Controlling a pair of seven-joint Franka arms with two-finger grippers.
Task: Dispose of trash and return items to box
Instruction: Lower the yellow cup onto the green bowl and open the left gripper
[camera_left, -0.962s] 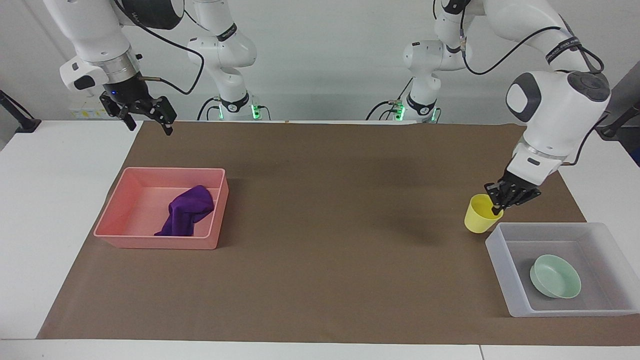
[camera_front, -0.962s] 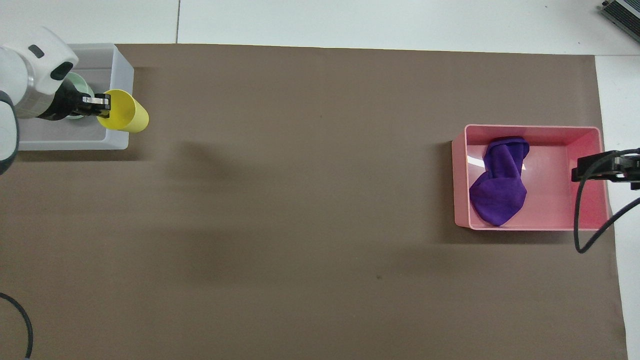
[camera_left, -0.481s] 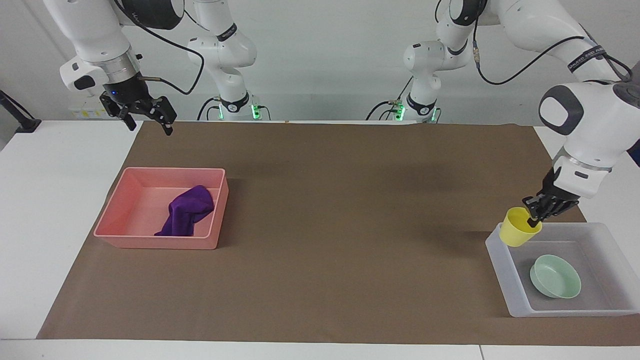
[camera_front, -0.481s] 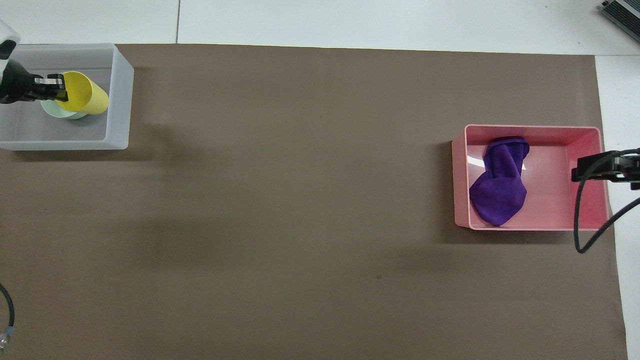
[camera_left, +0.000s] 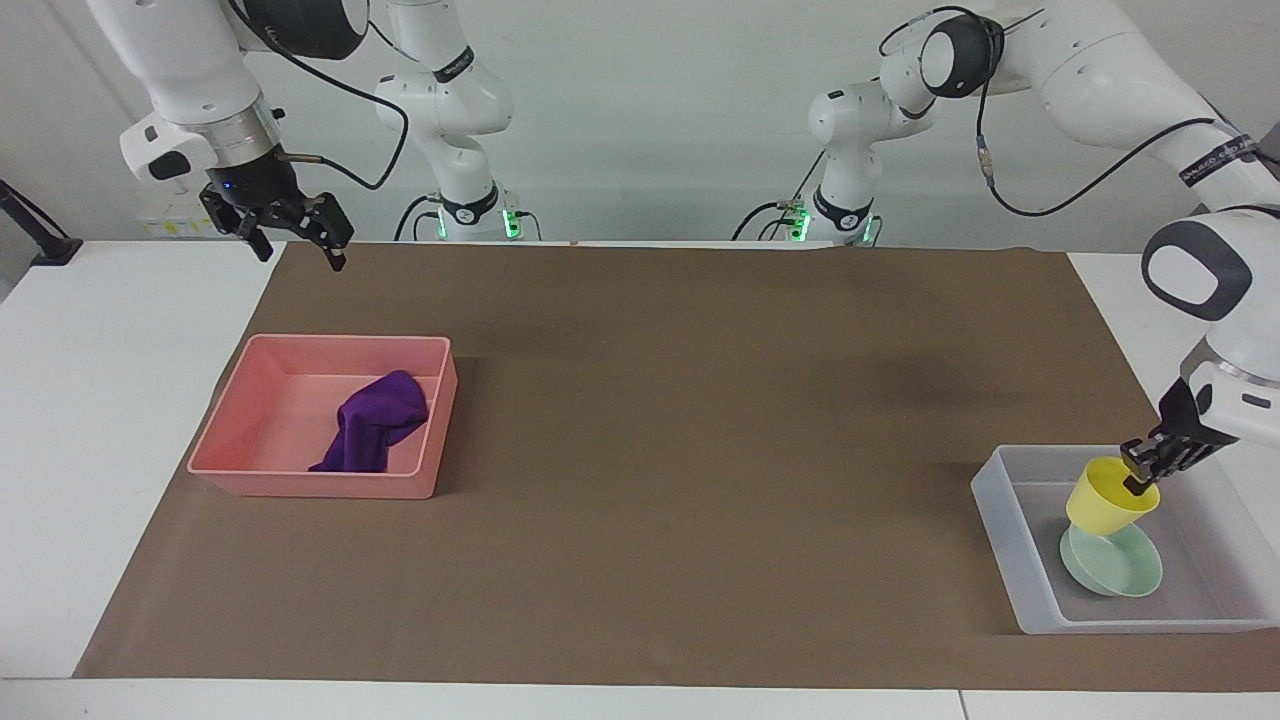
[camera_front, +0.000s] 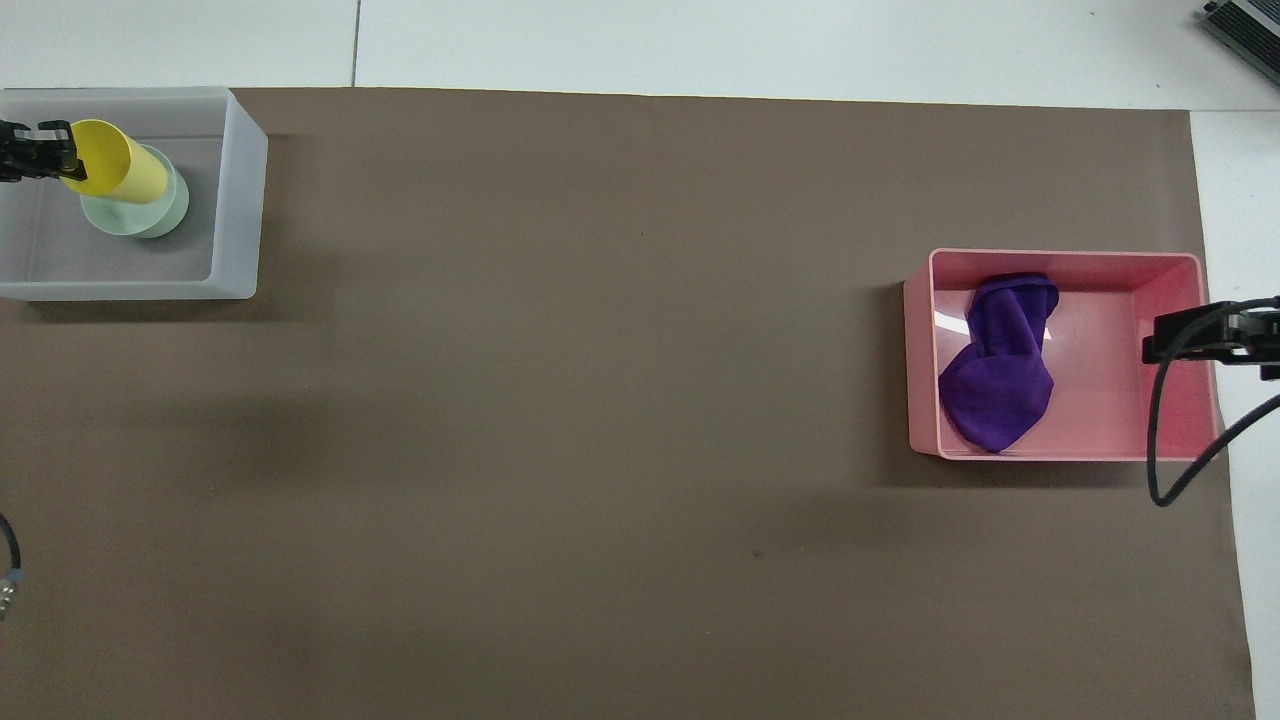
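1. Yellow cup, at the facing view's lower right, hangs tilted over the mint-green bowl in the translucent box, its rim pinched by the left gripper.
2. Right gripper waits spread apart, upper left, over the brown mat.
3. Purple cloth lies in the pink tray below it.

On the tabletop lies a brown paper mat that carries two trays, well apart. The translucent whitish rectangular plastic box sits at the left arm's end, the pink rectangular plastic tray at the right arm's end. In the box rests the shallow mint-green round bowl; the small yellow plastic cup hangs tilted over the bowl, its rim in the jaws of the left gripper. In the pink tray lies the soft deep-purple cloth. The right gripper hangs over the mat's right side, near that tray.
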